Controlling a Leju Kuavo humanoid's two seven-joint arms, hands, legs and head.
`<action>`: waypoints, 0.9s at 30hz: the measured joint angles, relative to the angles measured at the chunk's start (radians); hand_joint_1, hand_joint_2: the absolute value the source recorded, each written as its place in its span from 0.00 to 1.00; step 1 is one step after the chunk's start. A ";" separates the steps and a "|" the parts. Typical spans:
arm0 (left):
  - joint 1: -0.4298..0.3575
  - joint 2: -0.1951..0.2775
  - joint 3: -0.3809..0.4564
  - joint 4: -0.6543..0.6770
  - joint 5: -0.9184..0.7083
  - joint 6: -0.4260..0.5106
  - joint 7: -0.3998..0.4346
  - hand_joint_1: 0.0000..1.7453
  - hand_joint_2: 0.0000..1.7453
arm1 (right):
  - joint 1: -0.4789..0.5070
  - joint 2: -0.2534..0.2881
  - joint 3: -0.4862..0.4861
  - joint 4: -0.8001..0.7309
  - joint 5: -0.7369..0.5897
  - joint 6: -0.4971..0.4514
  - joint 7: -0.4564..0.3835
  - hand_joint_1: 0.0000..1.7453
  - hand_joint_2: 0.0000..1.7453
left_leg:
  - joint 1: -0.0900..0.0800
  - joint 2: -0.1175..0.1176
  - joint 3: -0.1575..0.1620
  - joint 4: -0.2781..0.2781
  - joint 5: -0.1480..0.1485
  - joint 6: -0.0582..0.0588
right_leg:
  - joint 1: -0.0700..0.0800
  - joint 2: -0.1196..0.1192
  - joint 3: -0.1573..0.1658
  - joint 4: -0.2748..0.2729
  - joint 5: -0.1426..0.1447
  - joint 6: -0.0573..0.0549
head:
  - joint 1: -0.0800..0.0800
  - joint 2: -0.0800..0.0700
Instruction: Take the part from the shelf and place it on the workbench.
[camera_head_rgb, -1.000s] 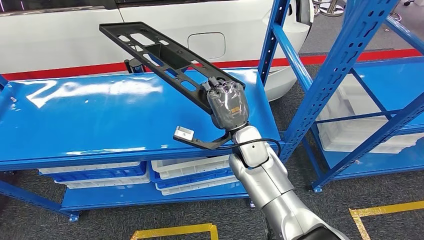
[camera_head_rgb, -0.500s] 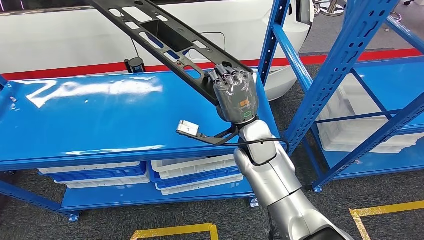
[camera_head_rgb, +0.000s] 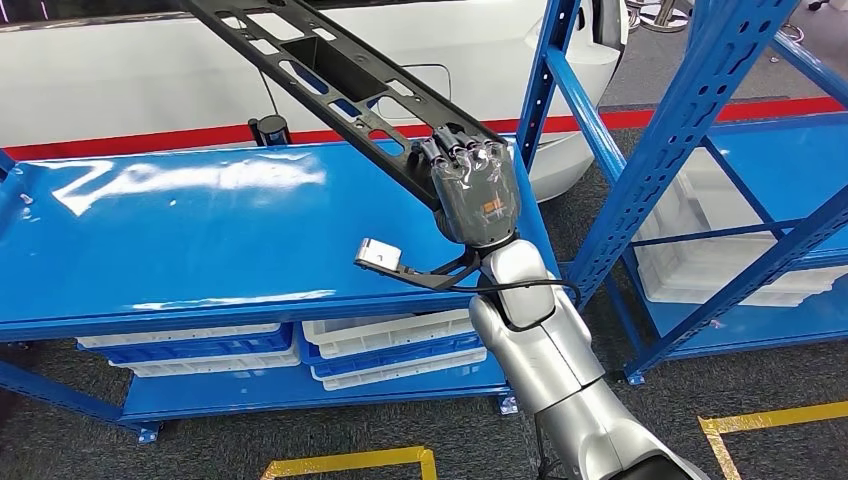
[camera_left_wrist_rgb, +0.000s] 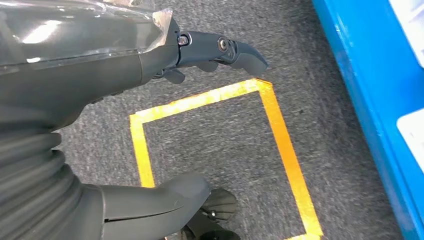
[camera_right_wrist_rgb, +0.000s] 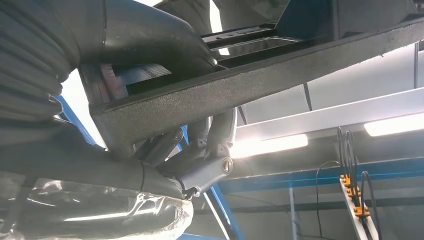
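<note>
Because the right hand (camera_head_rgb: 478, 195) grips the long black part (camera_head_rgb: 330, 70) at its very end, nearly all of its length sticks out unsupported, up and away over the blue shelf (camera_head_rgb: 200, 240) toward the white car (camera_head_rgb: 120, 80) behind. The part is clear of the shelf top, carried in the air. It looks like a rigid moulded plastic panel, full of cut-outs and with a box-like recess in the middle, so probably light for its size and stiff enough not to sag. The long overhang should still twist hard against the fingers, and a hold nearer the middle would likely steady it more. Its grainy edge should give some grip.

Nearest, the left wrist view looks down at grey carpet with a yellow tape outline (camera_left_wrist_rgb: 280, 130); the left hand (camera_left_wrist_rgb: 150, 115) hangs there holding nothing, thumb and fingers apart. The right wrist view gives the underside of the grasp: the thumb (camera_right_wrist_rgb: 145, 35) pressed on one face of the part (camera_right_wrist_rgb: 260, 70) and the fingers (camera_right_wrist_rgb: 200, 165) curled under the other, ceiling lights beyond. The head view instead gives the whole layout, with white bins (camera_head_rgb: 390, 335) on the lower shelf and a second blue rack (camera_head_rgb: 700, 130) to the right. Which surface is the workbench I cannot tell.
</note>
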 joint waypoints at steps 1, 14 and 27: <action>0.000 0.000 0.000 0.000 -0.001 0.002 0.015 0.00 1.00 | 0.000 0.000 0.001 0.000 -0.004 -0.001 0.000 1.00 1.00 | 0.000 0.000 0.000 0.000 0.000 0.000 | 0.000 0.000 0.000 0.000 0.000 0.000 | 0.000 0.000; -0.001 0.000 0.000 0.000 -0.020 0.000 0.100 0.00 1.00 | 0.007 0.000 0.006 0.000 -0.051 -0.001 -0.014 1.00 1.00 | 0.000 0.000 0.000 0.000 0.000 0.000 | 0.000 0.000 0.000 0.000 0.000 0.000 | 0.000 0.000; -0.002 0.000 -0.002 0.000 -0.035 -0.005 0.148 0.00 1.00 | 0.012 0.000 0.010 0.000 -0.069 0.002 -0.021 1.00 1.00 | 0.000 0.000 -0.001 0.000 0.000 0.000 | 0.000 0.000 0.000 0.000 0.000 0.000 | 0.000 0.000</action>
